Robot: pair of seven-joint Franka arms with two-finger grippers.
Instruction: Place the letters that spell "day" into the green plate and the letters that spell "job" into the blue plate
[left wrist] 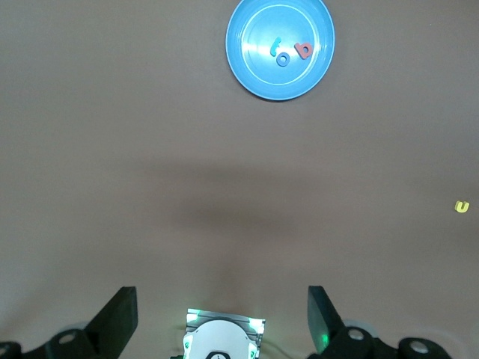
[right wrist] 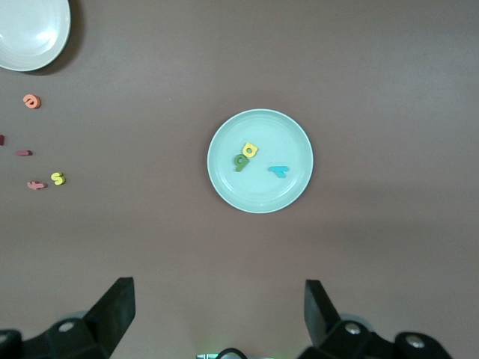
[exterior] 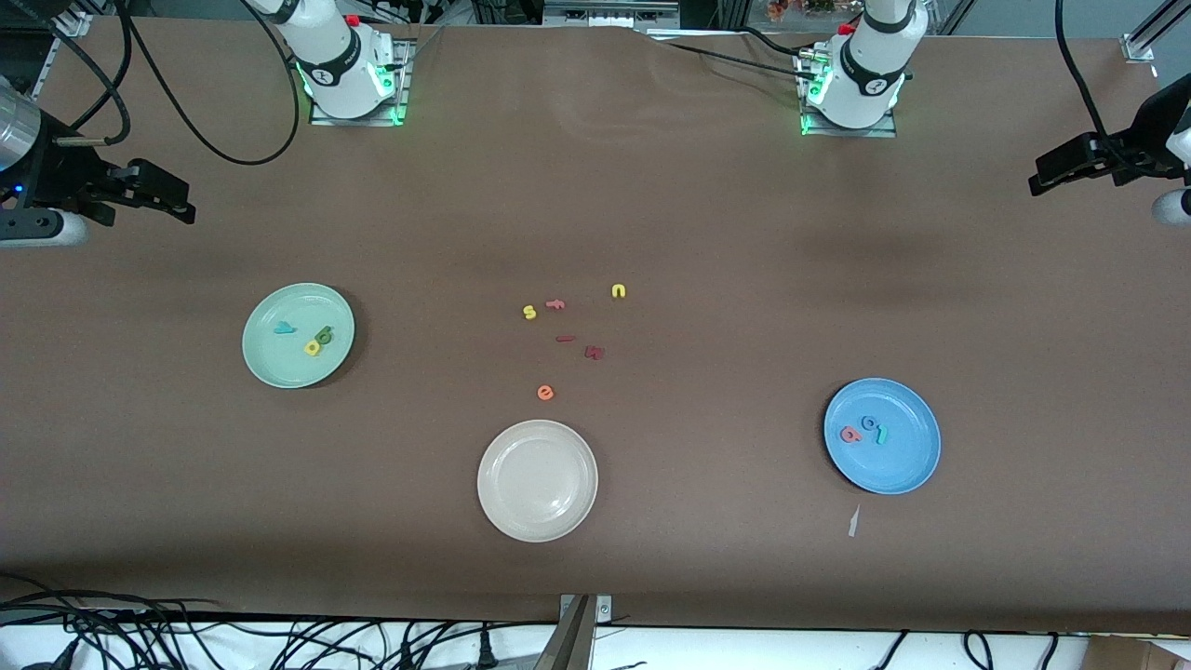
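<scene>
1. The green plate (exterior: pixel 265 368) sits toward the right arm's end of the table, with three letters in it: a teal "y" (exterior: pixel 284 328), a yellow "a" (exterior: pixel 313 348) and a dark green "d" (exterior: pixel 324 334). The "a" and "d" touch; the "y" lies just apart.
2. The blue plate (exterior: pixel 907 465) sits toward the left arm's end, nearer the front edge than the green plate. It holds a pinkish-red "b" (exterior: pixel 850 434), a blue "o" (exterior: pixel 869 423) and a teal "j" (exterior: pixel 881 434), close together.
3. Judged from this, both words look sorted already; nothing of the task seems left on the bare table.
4. The left gripper (left wrist: pixel 223 318) hangs high near its table edge, fingers spread wide and empty. The blue plate is well clear of them, with bare table between.
5. The right gripper (right wrist: pixel 219 314) waits the same way at its own end, fingers wide and empty, the green plate well apart from them.
6. The letters look like thin, light, soft foam. They would likely squash a little and might slide on the smooth plate. A pinch across a straight stem, from above, seems the surest hold; touching letters risk being dragged together.
7. Still in mid-table are a yellow "s" (exterior: pixel 529 313), a yellow "n" (exterior: pixel 619 291), an orange "e" (exterior: pixel 545 393) and some red letters (exterior: pixel 594 352), with a cream plate (exterior: pixel 507 516) nearer the front edge.
</scene>
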